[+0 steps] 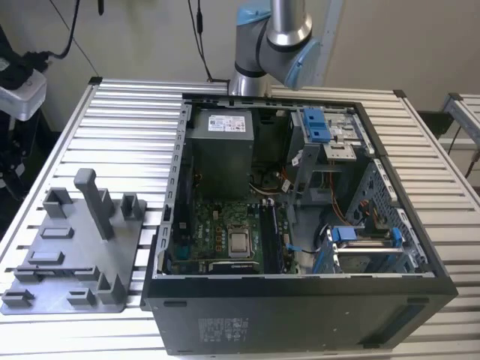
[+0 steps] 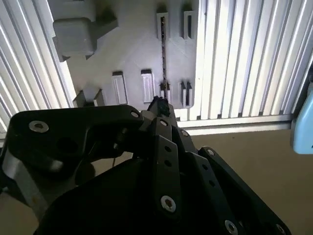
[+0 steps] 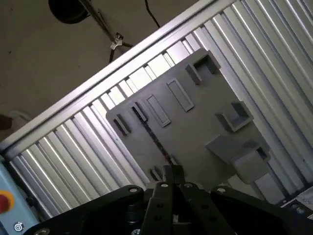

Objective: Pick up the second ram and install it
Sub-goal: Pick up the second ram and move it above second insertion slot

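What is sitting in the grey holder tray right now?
The second ram stands edge-on between two slot posts of the holder tray; the neighbouring slots look empty. The gripper covers its near end.

Exterior view: even, soft overhead light, moderately bright; the ribbed tabletop [image 1: 127, 112] carries a pale sheen along its slats, the open computer case [image 1: 300, 315] is dim inside with deep shade under its rim, and the grey holder tray [image 1: 67, 255] casts only faint, short shadows. Second wrist view: hard glare, slats washed out to near-white bands, the claw [image 2: 159, 105] an almost black, underlit mass with small glints on its bolt heads. First wrist view: like contrast, bright striped reflections on the slats, soft shadows beside the tray's raised blocks, claw dark in the foreground.
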{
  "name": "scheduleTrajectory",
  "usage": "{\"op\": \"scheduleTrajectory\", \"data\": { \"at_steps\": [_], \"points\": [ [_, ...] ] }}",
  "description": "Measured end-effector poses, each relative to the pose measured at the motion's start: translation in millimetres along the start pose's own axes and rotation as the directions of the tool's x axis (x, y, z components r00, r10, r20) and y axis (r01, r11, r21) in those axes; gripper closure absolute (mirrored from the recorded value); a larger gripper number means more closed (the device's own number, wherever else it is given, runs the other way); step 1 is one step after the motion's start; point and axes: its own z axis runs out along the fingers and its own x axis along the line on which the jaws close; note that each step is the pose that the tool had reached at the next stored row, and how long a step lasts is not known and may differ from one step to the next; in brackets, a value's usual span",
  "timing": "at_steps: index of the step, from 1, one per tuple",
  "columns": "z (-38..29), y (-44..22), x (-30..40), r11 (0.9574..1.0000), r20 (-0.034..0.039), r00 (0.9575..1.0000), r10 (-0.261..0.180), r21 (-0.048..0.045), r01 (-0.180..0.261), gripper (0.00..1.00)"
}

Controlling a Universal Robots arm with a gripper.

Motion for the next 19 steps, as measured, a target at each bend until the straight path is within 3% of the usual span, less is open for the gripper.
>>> {"op": "scheduleTrajectory", "data": {
  "at_steps": [4, 7, 13, 19],
  "points": [
    [2.8, -0.1, 0.0, 0.9980, 0.0004, 0.9980, -0.063, 0.0040, 0.063, 0.89],
    [4.6, -0.2, 0.0, 0.9937, -0.0003, 0.9938, -0.112, 0.0052, 0.112, 0.89],
    [7.8, 0.5, 0.5, 0.9820, -0.0011, 0.9821, -0.189, 0.0059, 0.189, 0.89],
    [13.6, 1.4, 1.3, 0.9663, 0.0035, 0.9663, -0.257, 0.0039, 0.257, 0.89]
  ]
}}
